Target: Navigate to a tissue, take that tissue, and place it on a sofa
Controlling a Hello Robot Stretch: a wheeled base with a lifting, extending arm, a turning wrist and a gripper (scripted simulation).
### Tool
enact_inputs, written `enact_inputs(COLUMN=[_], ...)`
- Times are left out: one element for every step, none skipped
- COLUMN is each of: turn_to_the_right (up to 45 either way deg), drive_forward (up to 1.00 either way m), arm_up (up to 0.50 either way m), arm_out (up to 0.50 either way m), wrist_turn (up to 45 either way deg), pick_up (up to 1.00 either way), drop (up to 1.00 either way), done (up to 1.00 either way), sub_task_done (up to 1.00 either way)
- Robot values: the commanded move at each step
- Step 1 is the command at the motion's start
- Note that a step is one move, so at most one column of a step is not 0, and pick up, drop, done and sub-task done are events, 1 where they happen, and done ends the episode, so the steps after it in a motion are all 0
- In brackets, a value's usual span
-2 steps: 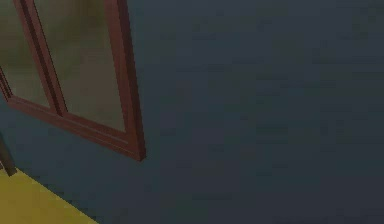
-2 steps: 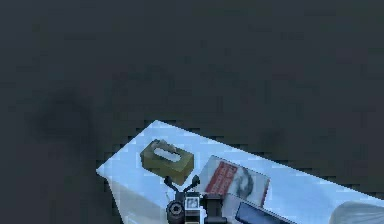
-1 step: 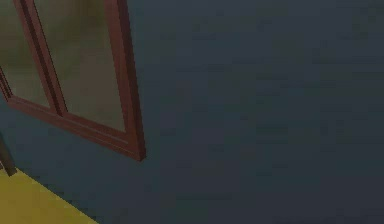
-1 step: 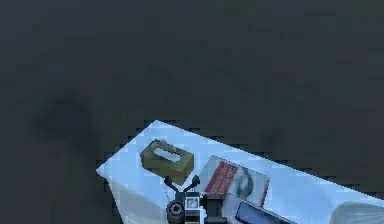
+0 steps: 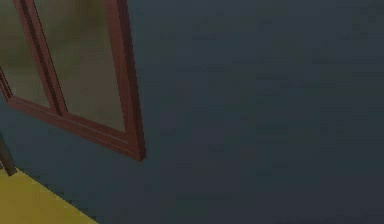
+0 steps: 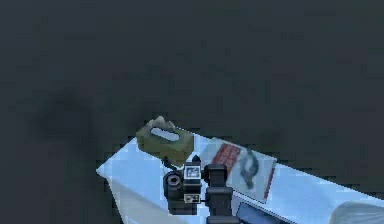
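arm side view: olive-tan cardboard tissue box (image 6: 165, 141) is sitting on the pale blue-white bench (image 6: 122, 170), long axis slanting down-right | my pincer (image 6: 176, 186) is showing just below-right of it; I'm unable to tell whether it is holding anything | red-and-white booklet (image 6: 243, 166) is lying farther right

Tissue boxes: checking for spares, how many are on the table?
1. The olive tissue box sits near the far left corner of the pale table, beside a red-and-white booklet. Anything behind the claw may be hidden.
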Motion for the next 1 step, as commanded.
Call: enact_inputs(turn_to_the_right=[0.0], drive_forward=[0.00], arm_up=[0.18], arm_out=[0.00], wrist_turn=[0.0], pick_up=[0.00], drop=[0.00], done=[0.00], sub_task_done=[0.00])
